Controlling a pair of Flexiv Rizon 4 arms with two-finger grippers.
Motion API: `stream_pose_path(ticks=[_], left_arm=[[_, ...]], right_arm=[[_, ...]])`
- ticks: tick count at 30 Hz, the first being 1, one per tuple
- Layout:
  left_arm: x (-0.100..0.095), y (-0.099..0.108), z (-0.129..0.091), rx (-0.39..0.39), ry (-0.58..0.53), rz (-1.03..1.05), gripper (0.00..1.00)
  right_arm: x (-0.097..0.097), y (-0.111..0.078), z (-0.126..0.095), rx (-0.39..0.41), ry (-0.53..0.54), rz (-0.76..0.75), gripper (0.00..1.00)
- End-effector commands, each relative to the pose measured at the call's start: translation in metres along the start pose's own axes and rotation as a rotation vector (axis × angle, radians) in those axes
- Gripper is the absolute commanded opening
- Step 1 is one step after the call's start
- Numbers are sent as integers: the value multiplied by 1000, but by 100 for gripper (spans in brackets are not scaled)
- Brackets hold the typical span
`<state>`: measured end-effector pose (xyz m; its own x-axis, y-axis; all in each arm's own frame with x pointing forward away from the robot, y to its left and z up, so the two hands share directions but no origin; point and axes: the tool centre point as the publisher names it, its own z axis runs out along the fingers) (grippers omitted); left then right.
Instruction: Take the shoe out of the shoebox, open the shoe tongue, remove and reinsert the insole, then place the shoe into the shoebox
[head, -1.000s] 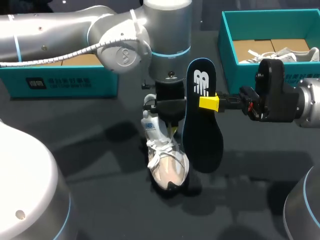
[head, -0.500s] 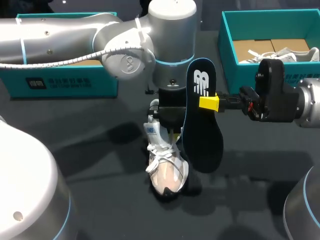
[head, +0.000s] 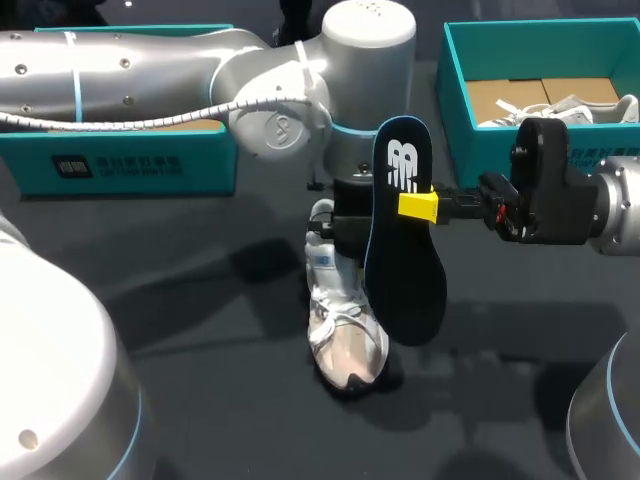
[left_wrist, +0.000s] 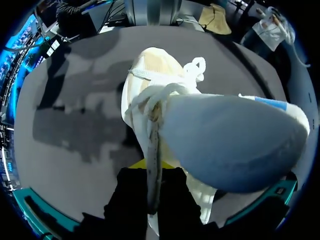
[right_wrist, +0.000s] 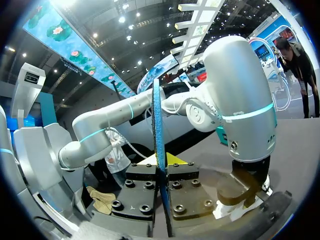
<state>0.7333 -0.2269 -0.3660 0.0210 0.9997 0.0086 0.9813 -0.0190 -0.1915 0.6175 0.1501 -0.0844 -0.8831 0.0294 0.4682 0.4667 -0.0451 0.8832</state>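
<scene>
right gripper (head: 420, 206) clamped across the insole (head: 405, 260) near mid-length, holding it upright in the air just beside the shoe (head: 346, 335). left gripper (head: 347, 238) is closed at the side of the shoe's opening, toe down on the table (head: 200, 330). insole looks light, thin and floppy, so a mid-length pinch should limit folding. shoe is soft-sided and likely tippy, best held at the collar.

Dark table (head: 200, 330), teal shoebox (head: 130, 165) back left, second shoebox (head: 480, 155) back right, white shoe (head: 345, 340) centre
</scene>
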Motion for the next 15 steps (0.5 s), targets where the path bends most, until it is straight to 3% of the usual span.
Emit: stream_pose_path(ticks=[1,11,15], left_arm=[[-6,2,7,-1,14,11,0],[-11,-1,22,-14,24,34,0],[-13,-2,26,-19,23,34,4]], right_arm=[[0,-1,2,0,-1,1,0],[0,-1,2,0,-1,1,0],[0,-1,2,0,-1,1,0]])
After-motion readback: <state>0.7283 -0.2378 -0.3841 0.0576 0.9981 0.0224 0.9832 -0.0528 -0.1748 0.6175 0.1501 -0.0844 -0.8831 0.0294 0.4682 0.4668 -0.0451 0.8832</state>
